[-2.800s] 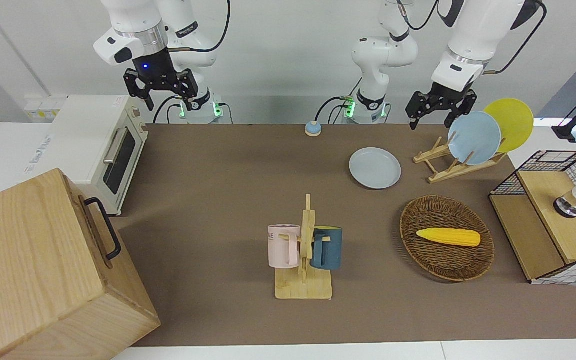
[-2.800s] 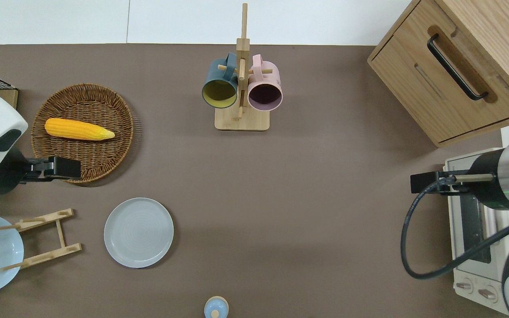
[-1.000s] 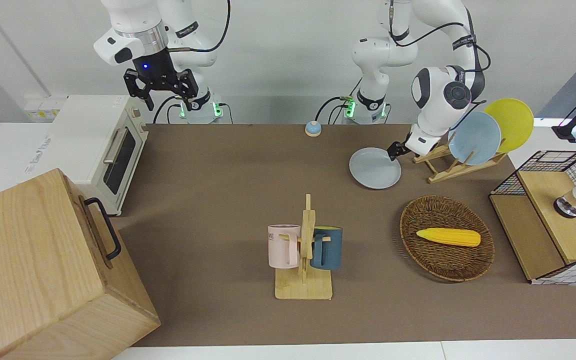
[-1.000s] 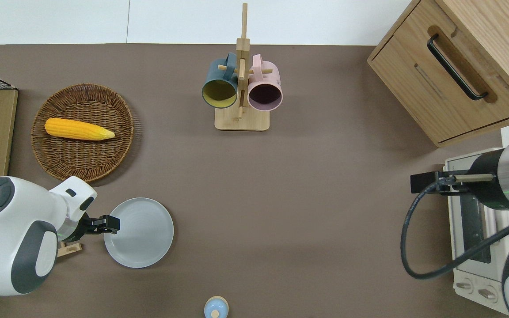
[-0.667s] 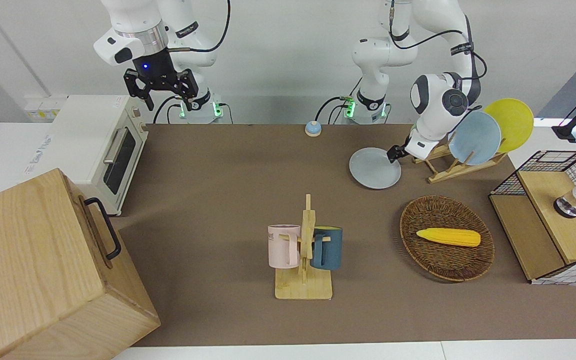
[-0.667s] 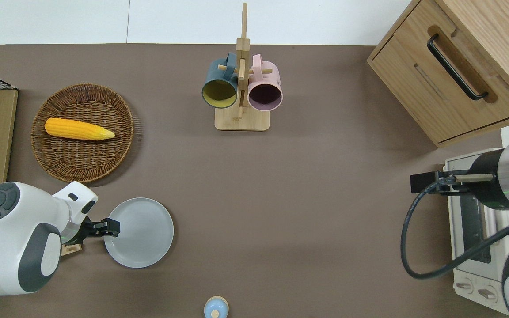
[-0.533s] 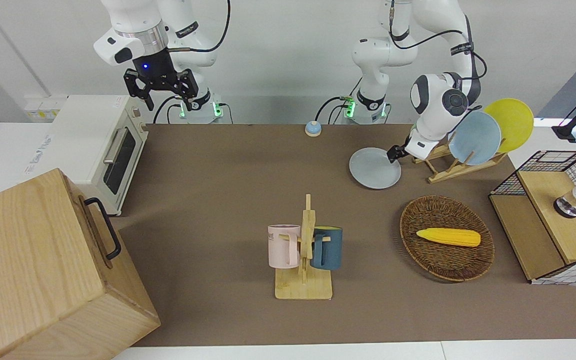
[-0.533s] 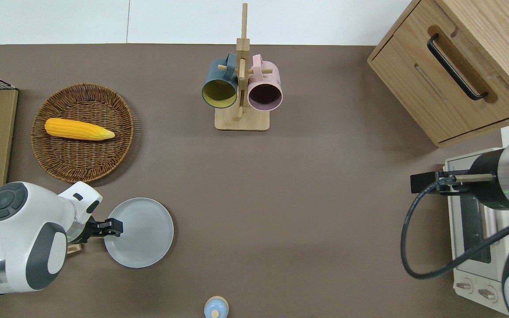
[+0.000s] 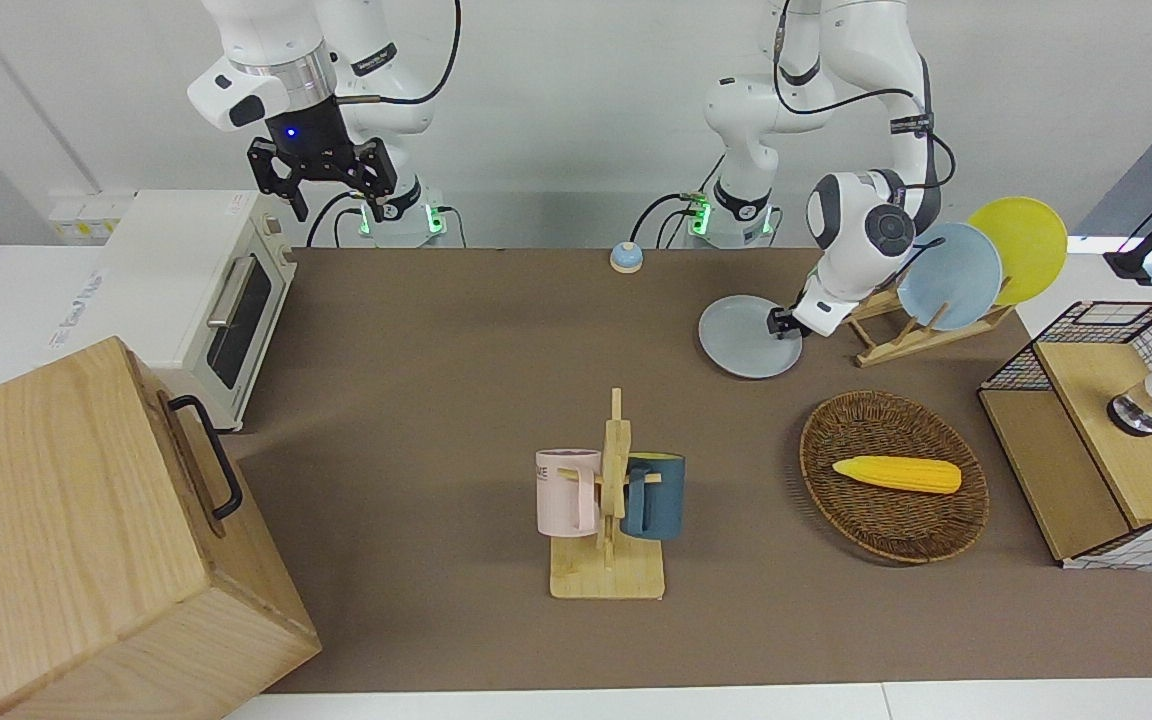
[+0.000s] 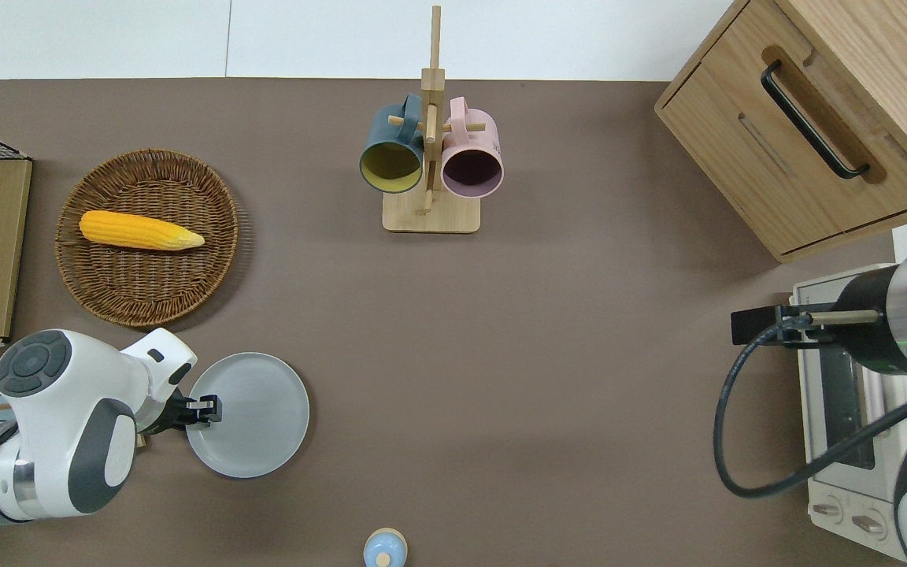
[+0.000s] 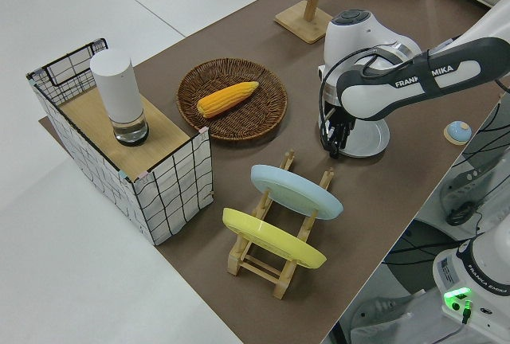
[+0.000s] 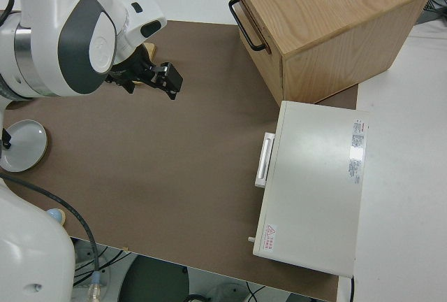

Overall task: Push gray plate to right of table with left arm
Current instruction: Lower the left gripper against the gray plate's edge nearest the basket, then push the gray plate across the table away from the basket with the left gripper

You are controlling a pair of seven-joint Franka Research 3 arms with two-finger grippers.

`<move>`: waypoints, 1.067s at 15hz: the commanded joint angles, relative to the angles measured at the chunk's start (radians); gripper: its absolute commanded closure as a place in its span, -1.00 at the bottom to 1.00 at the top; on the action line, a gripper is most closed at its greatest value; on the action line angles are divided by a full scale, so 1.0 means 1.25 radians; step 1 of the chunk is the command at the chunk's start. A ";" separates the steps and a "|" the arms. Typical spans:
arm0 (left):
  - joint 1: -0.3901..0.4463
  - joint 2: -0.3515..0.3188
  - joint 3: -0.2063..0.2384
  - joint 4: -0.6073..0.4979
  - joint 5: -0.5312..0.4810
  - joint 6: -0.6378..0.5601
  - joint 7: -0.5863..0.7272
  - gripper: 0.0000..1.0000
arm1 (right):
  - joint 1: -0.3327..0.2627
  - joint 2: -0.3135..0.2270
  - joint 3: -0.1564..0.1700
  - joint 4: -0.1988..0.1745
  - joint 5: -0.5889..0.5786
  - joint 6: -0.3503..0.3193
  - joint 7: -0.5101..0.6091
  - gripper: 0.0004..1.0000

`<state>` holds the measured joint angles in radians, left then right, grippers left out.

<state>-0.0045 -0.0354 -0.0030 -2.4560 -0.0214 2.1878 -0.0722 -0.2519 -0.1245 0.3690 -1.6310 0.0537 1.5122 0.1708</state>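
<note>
Contact looks made: the black two-finger left gripper (image 10: pixel 205 410) sits low at the rim of the round pale gray-blue plate (image 10: pixel 253 415), lower left of the overhead frame, presumably to shove it sideways rather than lift it; whether its jaws are released or clenched I cannot tell; the plate lies flat on the brown-matted counter (image 10: pixel 501 354), between the wooden plate rack (image 9: pixel 886 325) and the small blue bell (image 10: pixel 384 549); most of the push seems ahead; the right arm is parked, jaws spread.
</note>
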 commanded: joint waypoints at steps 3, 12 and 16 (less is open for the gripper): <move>0.004 0.011 0.001 -0.018 -0.048 0.028 0.019 1.00 | -0.019 -0.022 0.012 -0.022 0.017 0.000 0.009 -0.99; -0.047 0.020 -0.080 -0.018 -0.162 0.040 -0.087 1.00 | -0.019 -0.022 0.012 -0.022 0.017 0.000 0.008 -0.99; -0.091 0.027 -0.159 -0.012 -0.231 0.079 -0.187 1.00 | -0.021 -0.022 0.012 -0.022 0.017 0.000 0.008 -0.99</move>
<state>-0.0836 -0.0330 -0.1418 -2.4580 -0.2599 2.2207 -0.2199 -0.2519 -0.1245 0.3690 -1.6310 0.0537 1.5122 0.1708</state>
